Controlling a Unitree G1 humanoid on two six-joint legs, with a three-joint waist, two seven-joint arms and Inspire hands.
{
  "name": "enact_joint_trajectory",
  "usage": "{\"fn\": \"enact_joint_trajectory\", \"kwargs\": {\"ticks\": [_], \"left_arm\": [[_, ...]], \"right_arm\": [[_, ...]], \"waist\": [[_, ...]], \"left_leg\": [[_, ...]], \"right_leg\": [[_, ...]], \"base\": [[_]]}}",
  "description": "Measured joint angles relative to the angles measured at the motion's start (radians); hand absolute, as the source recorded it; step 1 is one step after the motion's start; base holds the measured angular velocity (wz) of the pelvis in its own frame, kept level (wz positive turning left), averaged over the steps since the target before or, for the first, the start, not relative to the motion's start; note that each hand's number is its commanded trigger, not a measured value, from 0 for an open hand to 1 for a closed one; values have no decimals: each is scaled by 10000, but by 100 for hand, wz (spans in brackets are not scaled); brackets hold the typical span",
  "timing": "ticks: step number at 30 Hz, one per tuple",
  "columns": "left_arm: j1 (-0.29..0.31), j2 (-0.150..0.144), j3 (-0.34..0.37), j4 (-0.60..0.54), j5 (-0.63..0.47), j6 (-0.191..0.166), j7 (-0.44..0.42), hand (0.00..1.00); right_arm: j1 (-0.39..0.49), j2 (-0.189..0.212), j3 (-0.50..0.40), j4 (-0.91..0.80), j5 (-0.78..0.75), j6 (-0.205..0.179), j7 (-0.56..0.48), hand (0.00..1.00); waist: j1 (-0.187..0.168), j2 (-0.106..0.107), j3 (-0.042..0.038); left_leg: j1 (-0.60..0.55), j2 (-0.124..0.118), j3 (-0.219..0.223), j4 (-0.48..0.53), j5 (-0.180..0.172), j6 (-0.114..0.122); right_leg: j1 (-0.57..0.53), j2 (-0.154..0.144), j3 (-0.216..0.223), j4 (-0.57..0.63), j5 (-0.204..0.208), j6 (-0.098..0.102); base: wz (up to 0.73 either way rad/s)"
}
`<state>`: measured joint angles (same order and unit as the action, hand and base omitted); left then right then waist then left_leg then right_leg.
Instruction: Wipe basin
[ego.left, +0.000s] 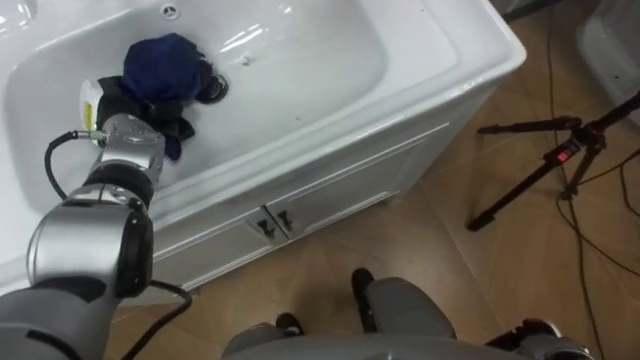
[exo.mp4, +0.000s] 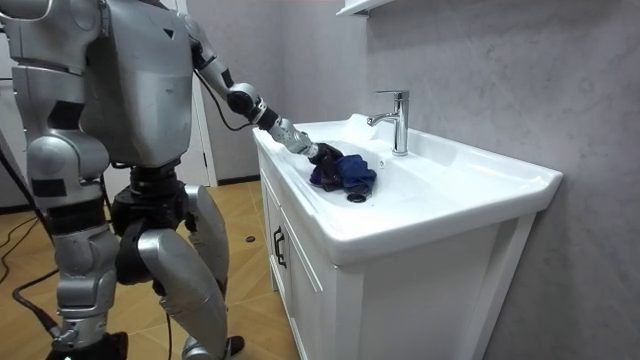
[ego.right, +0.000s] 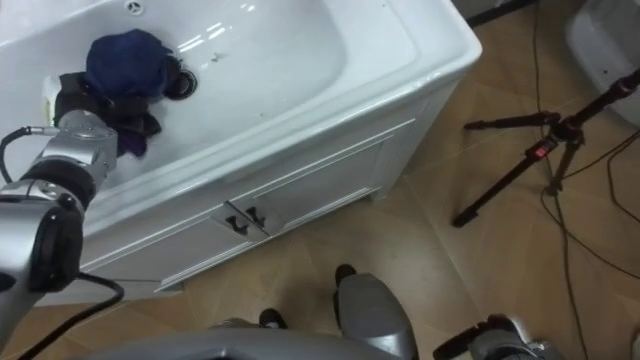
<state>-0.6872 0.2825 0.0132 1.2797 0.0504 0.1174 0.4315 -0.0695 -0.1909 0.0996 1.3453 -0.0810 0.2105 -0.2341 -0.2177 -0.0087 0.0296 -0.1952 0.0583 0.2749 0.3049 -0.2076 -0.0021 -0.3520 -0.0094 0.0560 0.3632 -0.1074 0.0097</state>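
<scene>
The white basin (ego.left: 330, 60) sits in a white cabinet, its dark drain (ego.left: 214, 89) near the bowl's middle. A bunched dark blue cloth (ego.left: 163, 64) lies in the bowl just left of the drain. My left arm reaches in from the lower left, and my left hand (ego.left: 135, 103), black, is shut on the cloth's near edge. In the room view the same hand (exo.mp4: 324, 152) presses the cloth (exo.mp4: 345, 172) into the bowl, in front of the chrome tap (exo.mp4: 398, 120). My right hand (exo.mp4: 90, 346) hangs low at my side. I stand close to the cabinet front.
The cabinet's two doors (ego.left: 330, 195) with small dark handles face my legs. A black tripod (ego.left: 560, 150) with trailing cables stands on the wooden floor to the right. A grey wall rises behind the basin (exo.mp4: 480, 60).
</scene>
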Motion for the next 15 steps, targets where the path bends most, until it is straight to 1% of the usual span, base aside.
{"fn": "enact_joint_trajectory", "kwargs": {"ticks": [2, 6, 9, 11, 13, 14, 15], "left_arm": [[-152, -2, -14, 250, 90, -7, 118, 100], [-255, 4, -121, 404, 328, 9, 205, 100], [-268, 71, -343, 417, 778, 73, 278, 100], [-339, 140, -678, 407, 1039, 269, 290, 100], [-378, 133, -1173, 402, 1769, 460, 292, 100], [-383, 148, -1386, 403, 2253, 562, 289, 100], [-392, 179, -1484, 406, 2511, 601, 292, 100]], "right_arm": [[-93, 1, -2, 1, 0, 4, -79, 0], [-106, 2, -2, -78, -1, -6, -168, 0], [-129, 5, 53, -115, -10, -8, -166, 0], [-108, 3, 214, -146, -18, -14, -135, 0], [33, 4, 399, -132, 17, -23, -55, 0], [94, 16, 400, -100, 36, -32, -16, 0], [97, 23, 407, -76, 56, -41, -9, 0]], "waist": [[-27, -9, 5], [-65, -14, 8], [-173, -25, 15], [-258, -30, 19], [-357, -38, 29], [-428, 24, -5], [-459, 25, -6]], "left_leg": [[-14, 2, -8, 16, 5, -8], [-7, 6, -5, -5, 19, -40], [-3, 32, 1, 16, 25, -38], [-7, 49, 2, 7, 31, -52], [52, 87, 1, 2, 0, -106], [77, 144, 47, -6, -25, -146], [98, 171, 120, -4, -36, -152]], "right_leg": [[-26, 20, 20, 25, 56, -86], [-68, 40, 45, 77, 49, -114], [-82, 74, 79, 135, 31, -147], [-83, 94, 86, 121, 33, -154], [-6, 146, 106, 63, 21, -171], [50, 190, 108, -36, 71, -191], [51, 199, 115, -35, 77, -197]], "base": [[0], [0], [0], [0], [-2], [-7], [-20]]}}
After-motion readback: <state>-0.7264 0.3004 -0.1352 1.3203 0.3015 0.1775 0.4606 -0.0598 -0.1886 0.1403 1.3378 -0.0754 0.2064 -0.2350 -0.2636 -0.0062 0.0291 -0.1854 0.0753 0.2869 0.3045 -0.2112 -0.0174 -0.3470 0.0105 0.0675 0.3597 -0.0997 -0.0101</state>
